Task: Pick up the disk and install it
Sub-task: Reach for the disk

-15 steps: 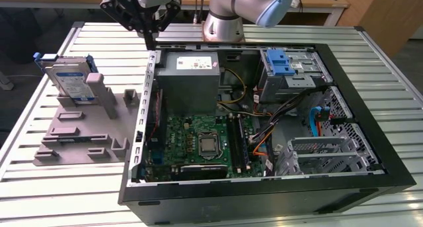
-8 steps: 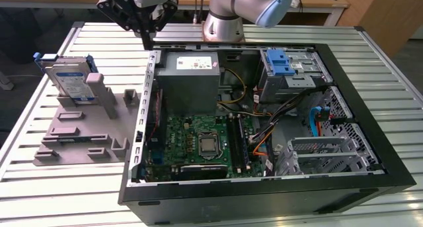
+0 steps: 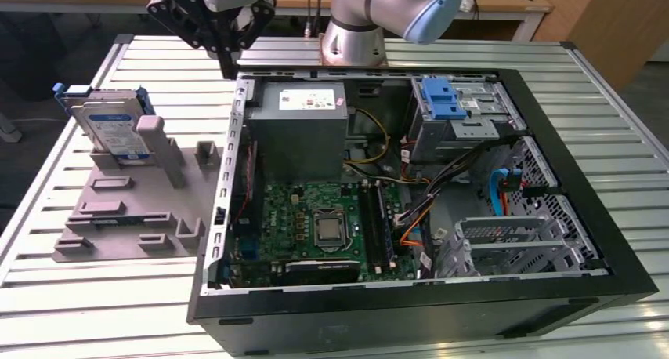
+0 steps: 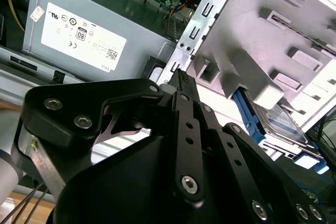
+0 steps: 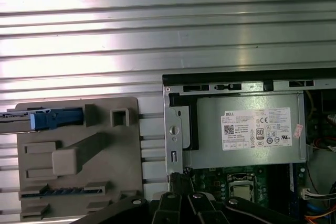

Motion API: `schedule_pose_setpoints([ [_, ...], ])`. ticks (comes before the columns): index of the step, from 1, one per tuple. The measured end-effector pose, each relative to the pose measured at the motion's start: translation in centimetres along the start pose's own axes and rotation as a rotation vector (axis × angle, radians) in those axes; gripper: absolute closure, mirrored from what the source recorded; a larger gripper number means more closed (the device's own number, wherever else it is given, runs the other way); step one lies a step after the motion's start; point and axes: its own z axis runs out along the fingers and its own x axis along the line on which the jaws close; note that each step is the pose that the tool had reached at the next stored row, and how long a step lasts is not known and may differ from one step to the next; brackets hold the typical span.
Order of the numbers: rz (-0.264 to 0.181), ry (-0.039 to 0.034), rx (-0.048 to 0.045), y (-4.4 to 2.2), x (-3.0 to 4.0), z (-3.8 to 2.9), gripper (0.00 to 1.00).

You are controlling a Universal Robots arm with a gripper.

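Claw (image 3: pixel 227 61) hangs over the far rim of the open computer case (image 3: pixel 585 218), at the corner towards the exterior view's left, its black fingers drawn together to a narrow tip with nothing between them. In the second wrist view the same tip (image 4: pixel 181 77) points at the case's metal edge, and the claw's own linkage covers much of what lies below it.

The disk (image 3: pixel 110 128) stands on edge in a grey holder (image 3: pixel 125 218) on the slatted metal counter (image 3: pixel 105 312), beside the case on the exterior view's left and well apart from the claw. A grey block of the holder hides part of its label. In the first wrist view the disk (image 5: pixel 47 119) is seen edge-on, a blue and silver strip cut off by the frame; in the second wrist view it (image 4: pixel 278 116) peeks out from behind the holder's block.

Inside the case, the grey box with a white sticker (image 3: pixel 303 132) sits near the claw's corner, a green circuit board (image 3: pixel 324 226) lies beyond it, and a blue latch (image 3: pixel 444 100) tops a metal cage. Cables there tangle too closely to sort out.
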Motion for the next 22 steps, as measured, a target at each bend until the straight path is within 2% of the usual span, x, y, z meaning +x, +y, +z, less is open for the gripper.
schedule_pose_setpoints([
  [22, 0.0, -0.0001, 0.0, -0.02, 1.64, -0.04, 0.89],
])
